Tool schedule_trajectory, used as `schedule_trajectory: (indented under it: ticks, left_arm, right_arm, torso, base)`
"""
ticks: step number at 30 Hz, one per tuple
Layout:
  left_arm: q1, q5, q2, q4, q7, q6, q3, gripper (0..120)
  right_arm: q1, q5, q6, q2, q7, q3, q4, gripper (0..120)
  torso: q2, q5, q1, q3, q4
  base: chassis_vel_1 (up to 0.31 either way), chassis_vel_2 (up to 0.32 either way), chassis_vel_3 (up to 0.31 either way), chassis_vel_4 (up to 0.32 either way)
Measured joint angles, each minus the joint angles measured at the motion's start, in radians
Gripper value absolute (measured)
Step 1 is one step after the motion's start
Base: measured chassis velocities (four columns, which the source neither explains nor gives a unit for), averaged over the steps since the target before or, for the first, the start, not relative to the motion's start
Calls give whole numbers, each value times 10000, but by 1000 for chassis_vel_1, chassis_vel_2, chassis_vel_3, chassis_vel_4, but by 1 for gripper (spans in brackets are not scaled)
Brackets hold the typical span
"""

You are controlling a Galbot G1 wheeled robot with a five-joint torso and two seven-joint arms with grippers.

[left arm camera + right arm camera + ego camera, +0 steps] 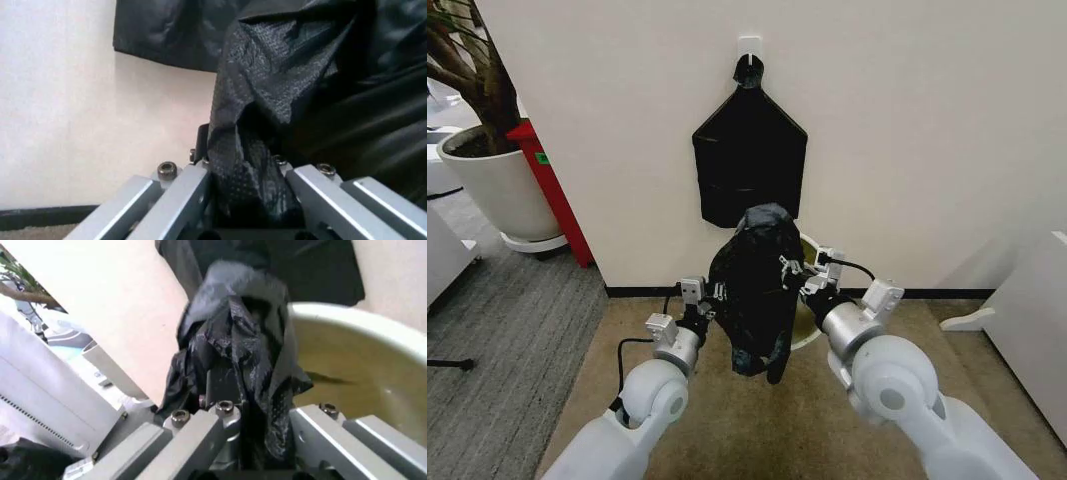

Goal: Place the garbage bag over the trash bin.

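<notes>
The garbage bag (754, 290) is a crinkly black plastic bag hanging loose between my two grippers, in front of the wall. My left gripper (710, 303) is shut on its left side, the film bunched between the fingers (250, 190). On the bag's right side my right gripper (799, 276) is shut as well, with plastic (247, 360) pinched between its fingers. The trash bin (807, 312) stands on the floor behind the bag, mostly hidden; its white rolled rim and yellowish inside (353, 355) show in the right wrist view.
A flat black bundle of bags (749, 160) hangs from a white wall hook (749, 45) just above. A large white plant pot (489, 185) and a red panel (552, 185) stand at the left. White furniture (1032, 330) is at the right. Tan floor lies below.
</notes>
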Motion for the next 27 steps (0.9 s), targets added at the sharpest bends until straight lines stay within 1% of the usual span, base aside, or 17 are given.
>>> schedule_trajectory:
  ticks: [8, 13, 15, 18, 21, 22, 24, 26, 27]
  left_arm:
    - [88, 0, -12, 38, -40, 16, -75, 3]
    - [214, 15, -24, -4, 46, -64, -155, 3]
    - [235, 27, -36, -9, 66, -78, -159, 3]
    - [327, 61, -88, -50, 145, -124, -184, 3]
    - [401, 79, -153, -110, 235, -194, -212, 3]
    - [401, 79, -153, -110, 235, -194, -212, 3]
    - [417, 85, -174, -120, 254, -219, -231, 3]
    - [441, 90, -187, -131, 274, -243, -243, 3]
    - [459, 97, -206, -134, 300, -267, -246, 3]
  right_arm:
    - [-161, -219, 6, -395, 113, 493, 167, 0]
    - [107, -271, -46, -1127, 151, 685, -76, 0]
    - [155, -271, -54, -1219, 151, 690, -109, 0]
    - [382, -231, -165, -1658, 144, 736, -333, 0]
    - [570, -222, -255, -2355, -44, 795, -894, 0]
    - [570, -222, -255, -2355, -44, 795, -894, 0]
    - [587, -192, -312, -2647, -174, 854, -1041, 0]
    - [588, -43, -427, -3024, -363, 939, -1145, 0]
    - [589, 117, -526, -3372, -593, 985, -1247, 0]
  torso:
    - [0, 1, 0, -1, 0]
    - [0, 1, 0, 0, 0]
    - [0, 1, 0, 0, 0]
    - [0, 0, 0, 0, 1]
    - [0, 3, 0, 0, 0]
    - [0, 3, 0, 0, 0]
    - [0, 2, 0, 0, 0]
    - [0, 3, 0, 0, 0]
    - [0, 0, 0, 0, 0]
  base:
    - [0, 0, 0, 0]
    - [0, 0, 0, 0]
    - [0, 0, 0, 0]
    - [0, 0, 0, 0]
    - [0, 0, 0, 0]
    - [0, 0, 0, 0]
    - [0, 0, 0, 0]
    - [0, 0, 0, 0]
    - [0, 0, 0, 0]
